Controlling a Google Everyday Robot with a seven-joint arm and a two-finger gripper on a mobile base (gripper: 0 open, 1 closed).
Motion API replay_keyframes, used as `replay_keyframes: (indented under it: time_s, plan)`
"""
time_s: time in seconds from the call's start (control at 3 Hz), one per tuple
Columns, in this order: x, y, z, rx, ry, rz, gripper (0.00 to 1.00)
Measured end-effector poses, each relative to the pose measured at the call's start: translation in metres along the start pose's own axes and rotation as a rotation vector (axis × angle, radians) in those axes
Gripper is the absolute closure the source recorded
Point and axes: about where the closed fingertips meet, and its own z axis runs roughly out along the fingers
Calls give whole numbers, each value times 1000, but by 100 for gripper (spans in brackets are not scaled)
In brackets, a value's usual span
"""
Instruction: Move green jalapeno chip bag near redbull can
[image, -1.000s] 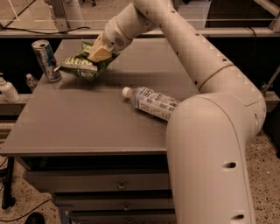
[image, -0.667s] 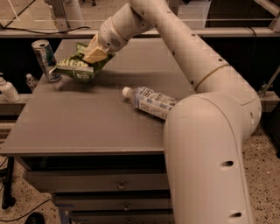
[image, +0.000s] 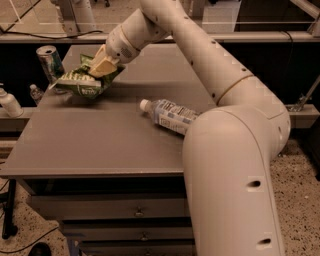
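While I am carrying the bag (image: 82, 86) over the table (image: 100, 145), my gripper (image: 102, 67) is hanging just beside the can (image: 50, 61), on the side facing the bottle (image: 170, 116). My jaws are loosening on the bag's crumpled upper edge and nothing else. The bag is drooping beneath them, and I am not managing to tell whether its lower edge is brushing the table or riding just above it. Compared with a second ago, the bag is sitting a little closer to the can and a little lower. The can itself is standing where it stood, upright and untouched. I am reading that as the approach nearly finishing: the bag is now near the can but still apart from it, so what is remaining, as I am judging it, is setting the bag down and fully letting go without nudging the can over. Counting what I am seeing: one bag, in my grip; one can, at the far corner of the table; one clear bottle with a white cap, lying on its side well away from the can, toward my arm (image: 200, 55); and one white pump bottle (image: 9, 102), standing off the table on the other side of the can. Something small is also sitting between the pump bottle and the can, but I am not making out what it is.
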Motion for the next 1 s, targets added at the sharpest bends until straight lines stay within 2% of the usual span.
replay_keyframes:
  time_s: [1.0]
  plan:
    - [-2, 4, 11, -27, -14, 17, 13]
